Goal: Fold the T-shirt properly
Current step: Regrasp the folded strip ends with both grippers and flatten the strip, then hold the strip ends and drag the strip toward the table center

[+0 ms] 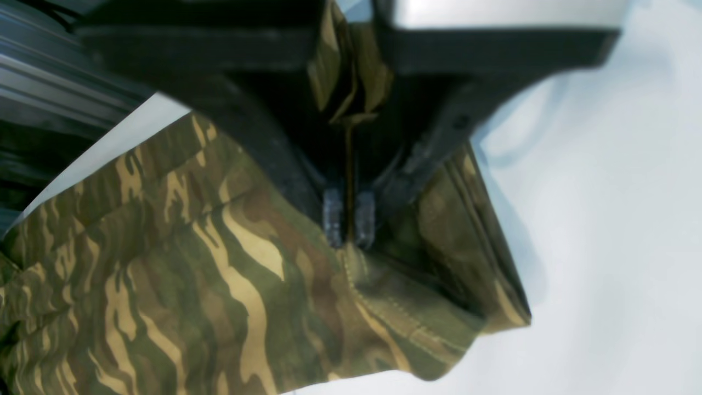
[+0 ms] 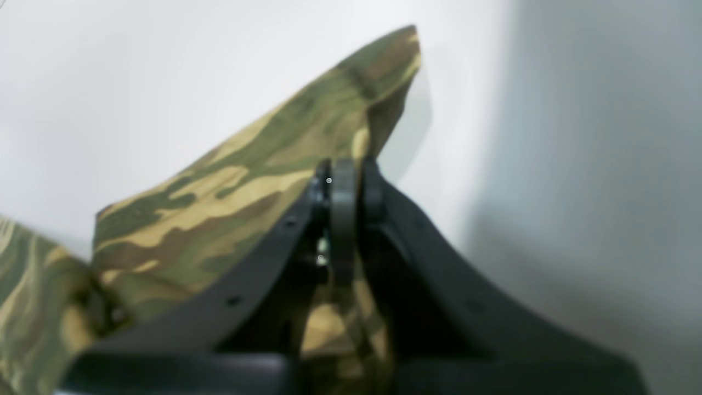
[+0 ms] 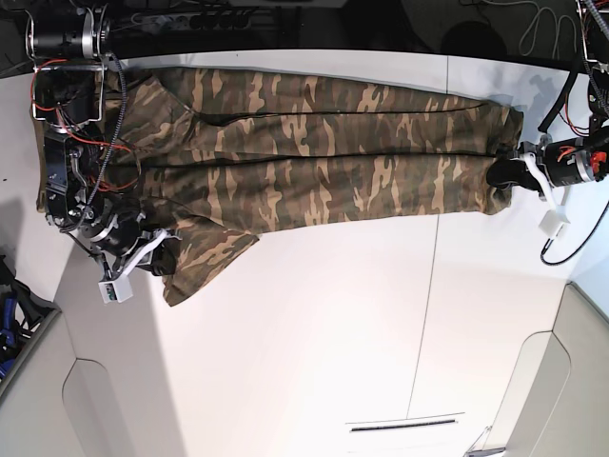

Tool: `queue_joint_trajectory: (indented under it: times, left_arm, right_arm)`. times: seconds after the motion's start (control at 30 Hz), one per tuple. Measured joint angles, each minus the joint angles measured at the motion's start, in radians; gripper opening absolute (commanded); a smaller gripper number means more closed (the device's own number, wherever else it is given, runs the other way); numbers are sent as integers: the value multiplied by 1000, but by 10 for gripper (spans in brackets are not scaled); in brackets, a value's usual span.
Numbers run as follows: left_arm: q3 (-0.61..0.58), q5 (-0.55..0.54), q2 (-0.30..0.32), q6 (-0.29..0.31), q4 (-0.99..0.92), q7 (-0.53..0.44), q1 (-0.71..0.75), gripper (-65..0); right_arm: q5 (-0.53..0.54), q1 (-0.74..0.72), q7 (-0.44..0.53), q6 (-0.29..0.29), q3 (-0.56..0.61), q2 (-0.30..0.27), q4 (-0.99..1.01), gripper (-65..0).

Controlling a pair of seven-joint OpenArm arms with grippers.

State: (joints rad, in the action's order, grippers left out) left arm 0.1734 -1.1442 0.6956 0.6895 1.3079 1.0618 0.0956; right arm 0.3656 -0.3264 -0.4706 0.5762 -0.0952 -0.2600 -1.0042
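The camouflage T-shirt (image 3: 314, 162) lies stretched lengthwise across the far part of the white table (image 3: 314, 333), folded into a long band. My left gripper (image 3: 504, 176) is at the shirt's right end in the base view. In the left wrist view it (image 1: 348, 219) is shut on a hemmed edge of the T-shirt (image 1: 192, 274). My right gripper (image 3: 162, 255) is at the shirt's left end, by a sleeve flap. In the right wrist view it (image 2: 343, 181) is shut on the T-shirt (image 2: 219, 214), with cloth bunched between the fingers.
The table's far edge meets a dark strip with cables (image 3: 285, 19). A seam (image 3: 433, 286) runs across the table. A slot (image 3: 400, 426) lies near the front edge. Blue gear (image 3: 9, 314) sits off the table's left side.
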Motion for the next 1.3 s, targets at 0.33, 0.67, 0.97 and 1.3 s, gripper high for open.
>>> queue_joint_trajectory:
  times: [0.33, 0.67, 0.97, 1.3]
  left_arm:
    - [44, 0, 0, 0, 6, 10, -2, -650]
    - [45, 0, 5, 0, 126, 56, 14, -650]
    - [45, -1, 28, 0, 152, 112, 15, -650]
    - [45, -1, 28, 0, 152, 139, 23, -502]
  right_arm:
    - [220, 102, -307, 0, -171, -23, -416, -650]
    - [355, 398, -342, 1, -303, -72, -679, -650]
    - [435, 616, -369, 18, -468, -72, -810, -650]
    - [359, 706, -367, 10, -474, -39, -714, -615]
